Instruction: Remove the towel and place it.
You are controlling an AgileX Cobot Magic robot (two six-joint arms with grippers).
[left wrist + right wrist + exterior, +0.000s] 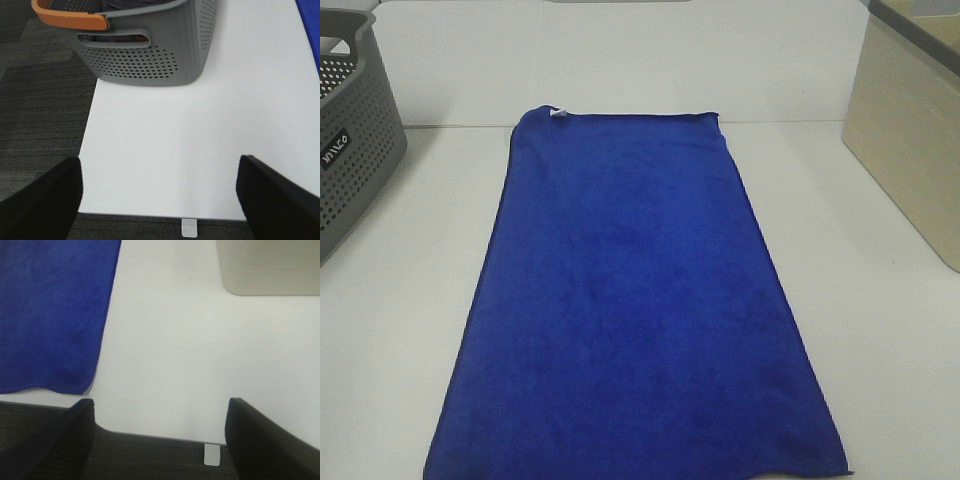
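Both jaws gape empty, apart from the towel (630, 300) spread flat between them.

Left hand (157, 192) and right hand (157, 435) spread wide, empty.

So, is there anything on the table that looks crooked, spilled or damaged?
Nothing stands out. The blue towel lies flat and spread out on the white table, with no folds or stains showing. The grey basket and the beige bin stand upright at the sides, apart from the towel.

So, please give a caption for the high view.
Blue towel spread flat between grey basket and beige bin.
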